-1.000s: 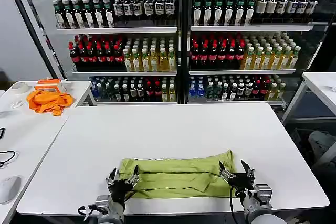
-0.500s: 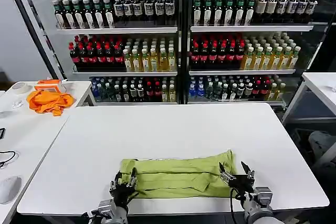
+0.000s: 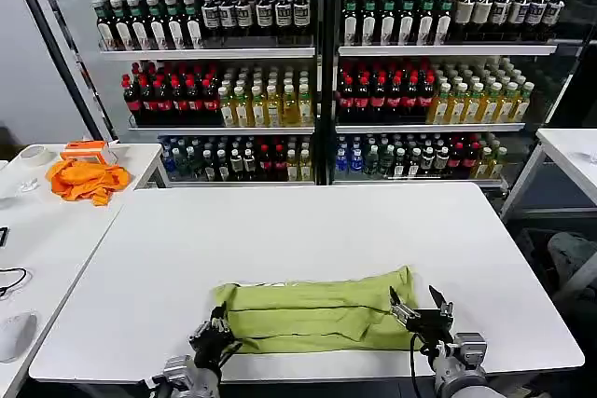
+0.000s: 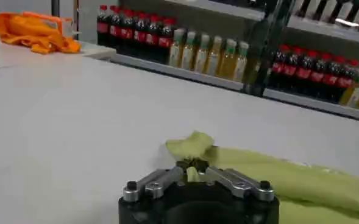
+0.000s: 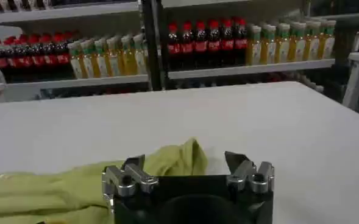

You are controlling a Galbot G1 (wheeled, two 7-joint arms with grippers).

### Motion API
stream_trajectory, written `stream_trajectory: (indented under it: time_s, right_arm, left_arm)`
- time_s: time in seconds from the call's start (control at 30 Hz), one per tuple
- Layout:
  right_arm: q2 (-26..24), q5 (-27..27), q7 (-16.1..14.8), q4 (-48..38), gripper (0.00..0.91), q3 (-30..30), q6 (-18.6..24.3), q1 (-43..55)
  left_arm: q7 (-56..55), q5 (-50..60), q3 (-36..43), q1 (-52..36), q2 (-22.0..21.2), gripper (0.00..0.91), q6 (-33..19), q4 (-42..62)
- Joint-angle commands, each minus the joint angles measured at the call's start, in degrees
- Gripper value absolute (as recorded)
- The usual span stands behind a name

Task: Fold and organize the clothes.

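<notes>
At the near edge of the white table [image 3: 280,230], the left gripper [image 3: 213,337] is sitting at about seven o'clock from the table's centre, its fingers drawn together around a small pinch of fabric at the left end of the T-shirt [image 3: 312,316]. In the left wrist view the left gripper [image 4: 194,165] is visibly nipping a raised tuft of the T-shirt [image 4: 277,176], which suggests it is gripping that end in order to drag the whole T-shirt to the left.

At about five o'clock the right gripper [image 3: 422,312] is waiting with its fingers spread apart, straddling nothing; in the right wrist view the right gripper [image 5: 188,170] is standing open just beside the right end of the T-shirt [image 5: 75,182], keeping still while the left gripper alone moves the T-shirt.

The T-shirt is lying as a long narrow band, already folded lengthwise, running nine to three o'clock along the near side of the table, within easy reach of both arms.

Farther off, at ten o'clock on a neighbouring table, an orange cloth [image 3: 87,178] is lying bunched, apart from the work. At twelve o'clock beyond the table, shelves of bottles [image 3: 317,90] are lining the background.
</notes>
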Motion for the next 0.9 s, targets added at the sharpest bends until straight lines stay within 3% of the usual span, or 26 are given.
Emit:
stream_trajectory:
  time_s: [0.03,0.23,0.43,0.6,0.77,0.9]
  right_arm:
    - [0.1,0.6,0.2,0.4,0.907,0.1,0.0,0.3]
    - [0.0,0.9,0.2,0.5,0.907,0.2,-0.1,0.7]
    - [0.0,1.3,0.3,0.3,0.907,0.1,-0.2,1.4]
    - [0.0,1.4,0.1,0.3,0.907,0.1,-0.2,1.5]
    - [-1.0,2.1,0.0,0.2,0.907,0.2,-0.2,1.1]
    - [-1.3,2.4,-0.1,0.2,0.907,0.2,-0.2,1.3]
  left_arm:
    - [0.7,-4.9,-5.5,0.6,3.3,0.030,-0.3,-3.7]
    - [1.4,-10.3,-12.9,1.6,8.1,0.020,0.5,-6.9]
    - [2.1,-17.2,-22.4,2.2,16.4,0.030,1.2,-8.1]
    - [2.3,-23.1,-24.3,1.0,19.8,0.020,2.7,-8.7]
    - [2.5,-36.7,-21.3,-1.3,18.2,0.030,4.4,-10.7]
    - [3.6,-42.0,-14.5,-1.8,13.5,0.030,4.3,-12.9]
